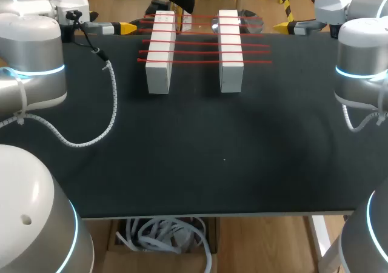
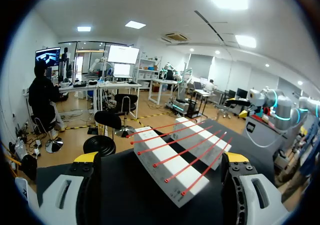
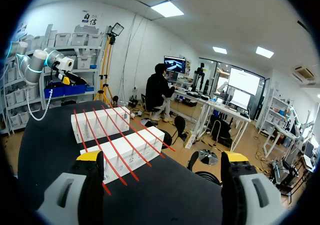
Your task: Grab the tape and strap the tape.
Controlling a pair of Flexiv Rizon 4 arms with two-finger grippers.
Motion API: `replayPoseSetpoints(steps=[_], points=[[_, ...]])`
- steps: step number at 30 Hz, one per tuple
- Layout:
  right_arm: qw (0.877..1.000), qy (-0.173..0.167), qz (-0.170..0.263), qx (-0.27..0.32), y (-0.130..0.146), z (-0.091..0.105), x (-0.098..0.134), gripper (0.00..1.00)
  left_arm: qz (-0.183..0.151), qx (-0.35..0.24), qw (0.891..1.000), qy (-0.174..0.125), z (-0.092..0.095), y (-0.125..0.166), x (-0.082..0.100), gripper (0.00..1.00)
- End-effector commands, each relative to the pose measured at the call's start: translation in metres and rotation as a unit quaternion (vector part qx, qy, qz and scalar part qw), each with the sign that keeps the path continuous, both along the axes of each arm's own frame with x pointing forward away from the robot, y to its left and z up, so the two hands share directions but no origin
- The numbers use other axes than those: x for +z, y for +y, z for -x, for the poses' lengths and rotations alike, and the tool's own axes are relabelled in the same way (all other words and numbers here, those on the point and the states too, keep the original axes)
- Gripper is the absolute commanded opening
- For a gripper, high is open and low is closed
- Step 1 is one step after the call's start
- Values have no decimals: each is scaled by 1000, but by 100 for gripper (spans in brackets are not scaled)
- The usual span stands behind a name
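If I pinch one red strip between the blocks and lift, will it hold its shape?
Probably not: the strips look thin and taut across the two blocks, so one likely flexes or stretches. The blocks stand narrow, so a hard pull might tip or drag one.

nearer block: you lose one end of the long white block (image 3: 127,152) behind a finger of the right gripper (image 3: 162,156).
tape ends: thin red tape strips (image 1: 203,51), fastening too small to tell.
finger bases: on the left gripper (image 2: 160,158), cut off by the edge.
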State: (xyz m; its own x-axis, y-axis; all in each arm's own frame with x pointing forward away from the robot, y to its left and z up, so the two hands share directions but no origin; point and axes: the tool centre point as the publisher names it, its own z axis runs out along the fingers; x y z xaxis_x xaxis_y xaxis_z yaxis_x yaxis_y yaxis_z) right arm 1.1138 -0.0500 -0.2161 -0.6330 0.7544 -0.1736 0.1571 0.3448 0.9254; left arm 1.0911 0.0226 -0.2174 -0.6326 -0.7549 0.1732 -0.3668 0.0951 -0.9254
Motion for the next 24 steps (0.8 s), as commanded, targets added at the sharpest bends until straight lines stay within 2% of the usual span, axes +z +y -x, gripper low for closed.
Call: replayPoseSetpoints(steps=[1,21,24], points=[[1000,0,0,0,0,0,0,100,0,0,1000,0,0,0,0,100],[1000,0,0,0,0,0,0,100,0,0,1000,0,0,0,0,100],[1000,0,0,0,0,0,0,100,-2,-7,1000,-11,5,4,-1,100]])
